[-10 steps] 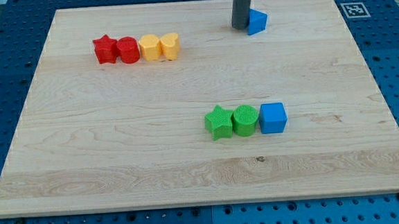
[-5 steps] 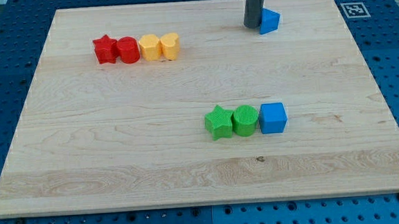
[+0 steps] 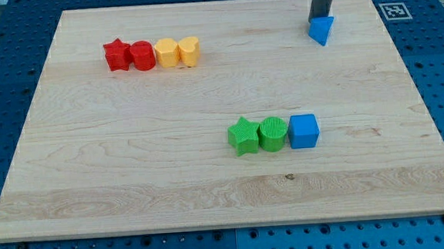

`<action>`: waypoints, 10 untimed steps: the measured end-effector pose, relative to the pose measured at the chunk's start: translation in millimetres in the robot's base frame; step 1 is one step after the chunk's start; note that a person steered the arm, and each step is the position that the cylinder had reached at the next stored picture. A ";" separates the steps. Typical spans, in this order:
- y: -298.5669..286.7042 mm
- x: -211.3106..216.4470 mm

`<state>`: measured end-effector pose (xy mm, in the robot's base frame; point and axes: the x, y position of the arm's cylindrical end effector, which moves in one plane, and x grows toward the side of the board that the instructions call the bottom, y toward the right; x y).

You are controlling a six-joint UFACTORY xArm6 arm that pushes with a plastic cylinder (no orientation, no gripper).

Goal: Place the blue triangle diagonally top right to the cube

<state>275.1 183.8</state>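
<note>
My tip [image 3: 321, 18] sits against the top edge of the blue triangle [image 3: 321, 30], touching it from the view's top side. The rod comes down from the view's top edge, roughly upright. End effector is just that bare rod, nothing to open or close, nothing held (contact with the triangle only).

Blue triangle: near the view's top right of the worktop [image 3: 132, 168], close to the far edge, one corner pointing toward the view's bottom.

Blue cube [image 3: 303, 131]: lower down, right of centre, well apart from the triangle. The triangle lies above it and slightly to the view's right.

Touching the cube on its left: green cylinder [image 3: 272, 133], then green star [image 3: 243, 135] touching that. Three in a row.

Upper left, another tight row, from the view's left to right: red star [image 3: 116, 54], red cylinder [image 3: 142, 56], then two yellow blocks, the first [image 3: 167, 53] roundish (shape unclear), the second looks like a yellow heart [image 3: 190, 51].

A printed marker tag [image 3: 393, 10] sits off the worktop's top right corner.
</note>
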 end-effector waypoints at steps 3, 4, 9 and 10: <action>0.1 51.7; 1.7 69.5; 16.3 164.8; 25.8 177.3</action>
